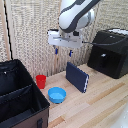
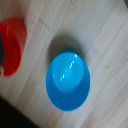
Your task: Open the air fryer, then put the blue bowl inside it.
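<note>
The blue bowl [image 1: 57, 94] sits upright and empty on the wooden table, toward the exterior view's left. My gripper [image 1: 63, 51] hangs well above it, open, with nothing between its blue-tipped fingers. The wrist view looks straight down on the blue bowl [image 2: 68, 80]; no fingers show there. The glossy black air fryer [image 1: 111, 53] stands at the exterior view's right, its drawer pushed in. Its short black handle [image 1: 103, 59] sticks out from the front face, far from my gripper.
A small red cup [image 1: 41, 81] stands just beside the bowl, also seen as a red cup [image 2: 11, 46] in the wrist view. A dark blue slab [image 1: 77, 77] stands on edge between bowl and fryer. A big black fabric case [image 1: 19, 97] fills the exterior view's lower left.
</note>
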Robot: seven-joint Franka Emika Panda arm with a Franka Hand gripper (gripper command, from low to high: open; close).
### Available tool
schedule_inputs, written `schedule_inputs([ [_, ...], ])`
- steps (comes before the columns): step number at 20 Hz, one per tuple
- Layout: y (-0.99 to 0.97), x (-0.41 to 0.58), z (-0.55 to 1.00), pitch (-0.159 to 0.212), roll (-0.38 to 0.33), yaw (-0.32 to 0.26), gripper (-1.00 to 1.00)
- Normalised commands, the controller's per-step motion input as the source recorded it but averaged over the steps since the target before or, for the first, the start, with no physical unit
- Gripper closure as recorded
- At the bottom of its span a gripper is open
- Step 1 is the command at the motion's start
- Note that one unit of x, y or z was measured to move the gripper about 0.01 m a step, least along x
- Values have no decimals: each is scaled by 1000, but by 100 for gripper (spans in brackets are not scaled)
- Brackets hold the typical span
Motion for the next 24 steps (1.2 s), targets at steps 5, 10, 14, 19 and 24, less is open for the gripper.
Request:
schedule_inputs([
  [5,-142,0,-70,-51,-375,-88,-100],
  [10,-157,-1,-59,-78,-375,-63,-100],
  [14,-264,0,-31,-114,-375,-30,-100],
  [19,-534,0,-123,-95,-349,-31,-100],
  [24,-708,-102,-216,-94,-240,-40,-100],
])
